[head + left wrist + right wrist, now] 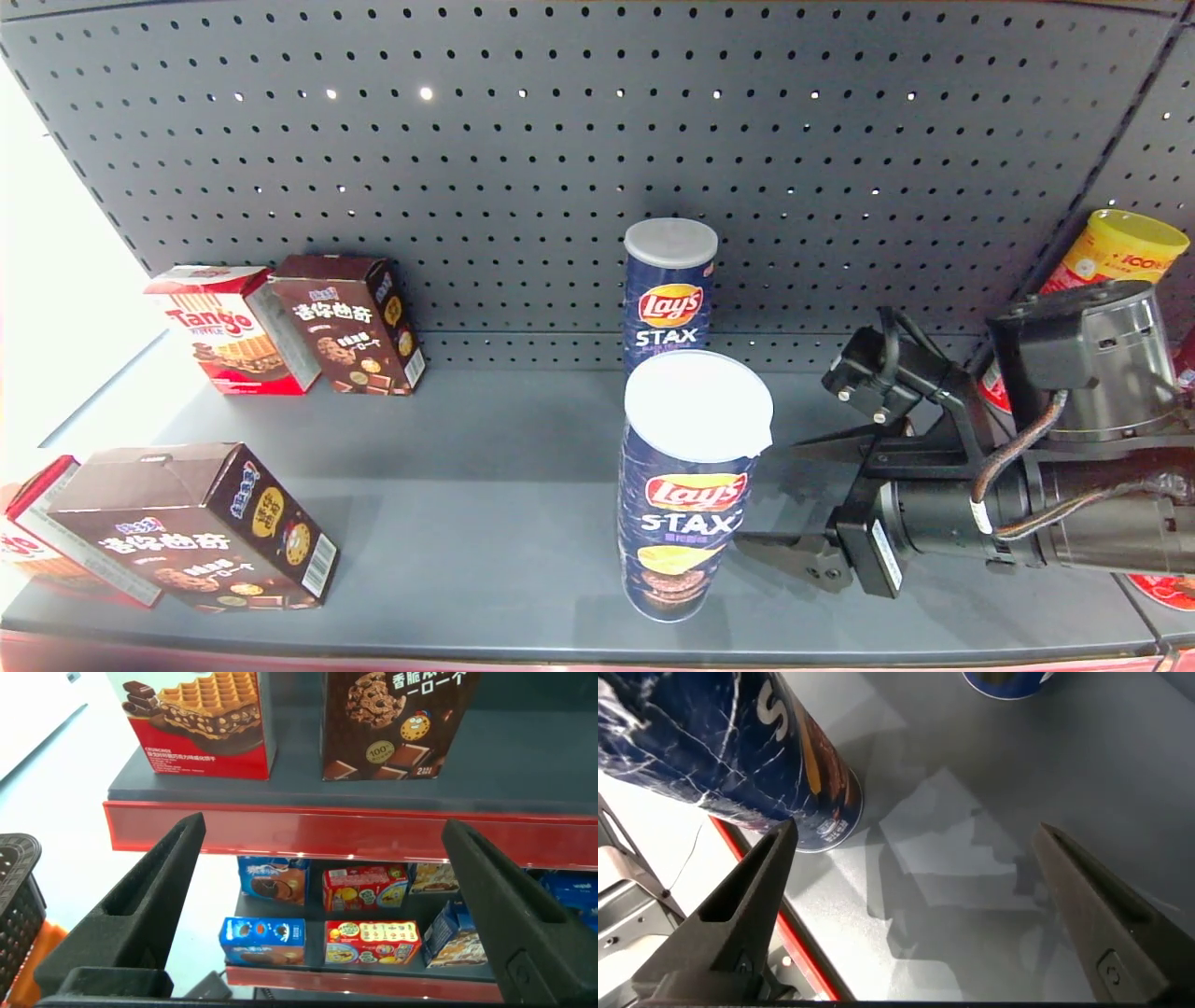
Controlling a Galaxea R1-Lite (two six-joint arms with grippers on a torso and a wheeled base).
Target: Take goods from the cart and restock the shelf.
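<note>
A dark blue chip can point(686, 485) with a white lid stands upright near the front of the grey shelf point(485, 504); its base also appears in the right wrist view point(729, 756). A second blue chip can point(669, 294) stands behind it by the pegboard. My right gripper point(794, 495) is open just to the right of the front can, fingers apart, holding nothing. My left gripper point(318, 915) is open below the shelf's red front edge point(374, 826), nothing between its fingers.
Snack boxes stand on the shelf's left: a red wafer box point(229, 327), a brown cookie box point(350, 322), and another brown box point(196, 527) at the front. A yellow-lidded can point(1116, 252) sits at the right. Lower shelves hold biscuit boxes point(360, 915). A black basket point(17, 887) is nearby.
</note>
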